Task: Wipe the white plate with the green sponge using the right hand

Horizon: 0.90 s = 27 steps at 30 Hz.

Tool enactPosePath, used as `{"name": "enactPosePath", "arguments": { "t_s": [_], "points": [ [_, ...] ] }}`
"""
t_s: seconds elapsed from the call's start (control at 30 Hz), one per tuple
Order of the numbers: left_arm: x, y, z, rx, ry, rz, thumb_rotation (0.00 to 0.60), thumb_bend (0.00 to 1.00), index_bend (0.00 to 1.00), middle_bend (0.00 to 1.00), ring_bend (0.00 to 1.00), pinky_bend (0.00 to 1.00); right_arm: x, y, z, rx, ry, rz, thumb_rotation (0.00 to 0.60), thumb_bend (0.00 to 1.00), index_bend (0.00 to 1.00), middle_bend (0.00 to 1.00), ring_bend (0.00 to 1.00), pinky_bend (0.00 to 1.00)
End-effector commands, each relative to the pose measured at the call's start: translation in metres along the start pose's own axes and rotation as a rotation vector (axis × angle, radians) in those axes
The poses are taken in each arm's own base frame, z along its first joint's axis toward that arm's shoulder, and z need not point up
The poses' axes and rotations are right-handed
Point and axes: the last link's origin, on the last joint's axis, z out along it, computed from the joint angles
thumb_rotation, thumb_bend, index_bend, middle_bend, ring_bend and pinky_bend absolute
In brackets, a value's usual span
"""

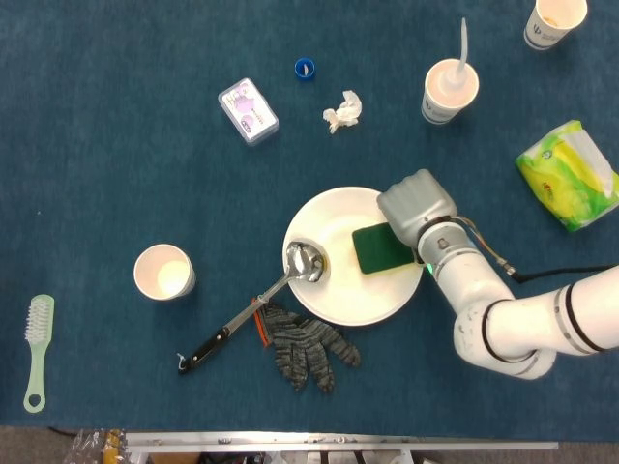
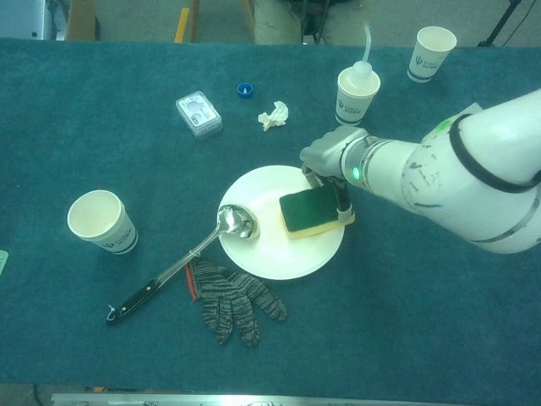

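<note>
Green sponge (image 1: 381,248) under right hand (image 1: 416,206)

The right hand (image 1: 416,205) presses the green sponge (image 1: 382,248) on the white plate (image 1: 334,290).

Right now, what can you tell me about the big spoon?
The ladle is shiny metal with a black handle end. It lies flat and slanted on the blue table. Its round bowl rests on the left edge of the white plate; the handle points down-left, passing beside the grey glove. No hand touches it.
</note>
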Motion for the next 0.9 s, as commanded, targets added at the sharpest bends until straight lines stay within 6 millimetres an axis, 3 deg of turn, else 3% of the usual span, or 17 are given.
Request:
{"name": "enactPosePath", "arguments": {
  "t_s": [0.03,0.6,0.9],
  "points": [
    [0.000,0.000,0.000,0.001,0.000,-0.001,0.600,0.39,0.30,0.21,0.05,0.09,0.000,-0.002,0.000,0.002,0.002,-0.002,0.600,0.12,0.45,0.34,0.26,0.47],
    [-0.001,0.001,-0.001,-0.003,-0.002,-0.001,0.600,0.39,0.30,0.21,0.05,0.09,0.012,-0.002,-0.005,0.022,0.056,0.053,0.600,0.12,0.45,0.34,0.26,0.47],
    [0.000,0.001,-0.001,-0.004,-0.001,0.001,0.600,0.39,0.30,0.21,0.05,0.09,0.008,-0.015,-0.001,0.041,0.045,0.025,0.600,0.12,0.45,0.34,0.26,0.47]
  ]
}}
